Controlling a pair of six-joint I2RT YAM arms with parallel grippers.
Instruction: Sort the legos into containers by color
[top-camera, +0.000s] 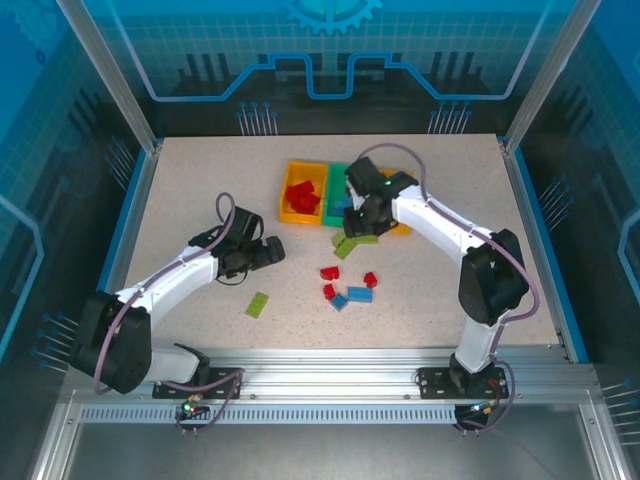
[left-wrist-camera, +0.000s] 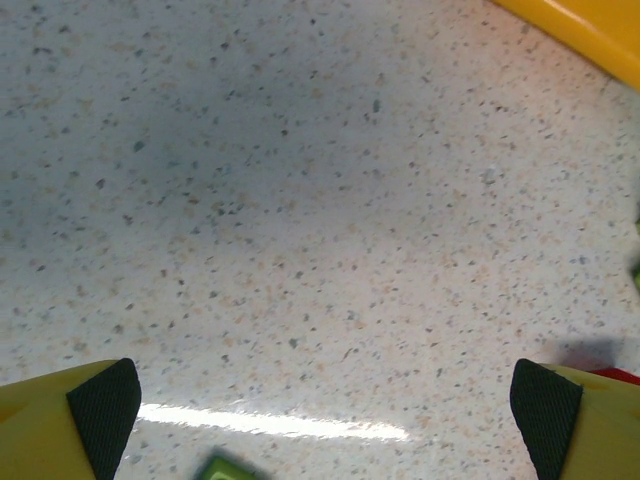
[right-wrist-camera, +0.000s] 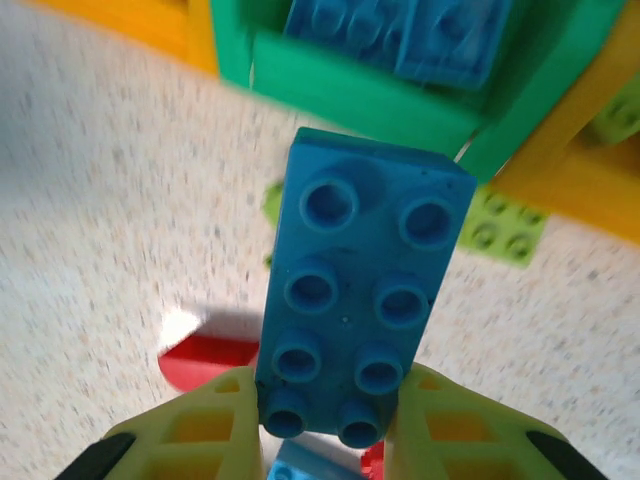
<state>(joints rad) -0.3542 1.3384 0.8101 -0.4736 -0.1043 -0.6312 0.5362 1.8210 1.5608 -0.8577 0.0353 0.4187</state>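
My right gripper (right-wrist-camera: 325, 420) is shut on a blue eight-stud brick (right-wrist-camera: 360, 290), held above the table just in front of the green bin (right-wrist-camera: 400, 105), which holds blue bricks (right-wrist-camera: 400, 30). From above, the right gripper (top-camera: 357, 213) hangs at the green bin's (top-camera: 334, 178) near end. The left orange-yellow bin (top-camera: 296, 210) holds red bricks (top-camera: 302, 195). The right orange-yellow bin (top-camera: 401, 228) is mostly hidden by the arm. My left gripper (top-camera: 272, 250) stands open over bare table, its fingertips (left-wrist-camera: 105, 410) wide apart.
Loose on the table lie red bricks (top-camera: 329, 272), blue bricks (top-camera: 359, 294) and lime bricks (top-camera: 355, 243), most near the bins. One lime brick (top-camera: 257, 304) lies apart, near the left arm. A lime brick (right-wrist-camera: 505, 225) sits beside the right bin (right-wrist-camera: 570, 170).
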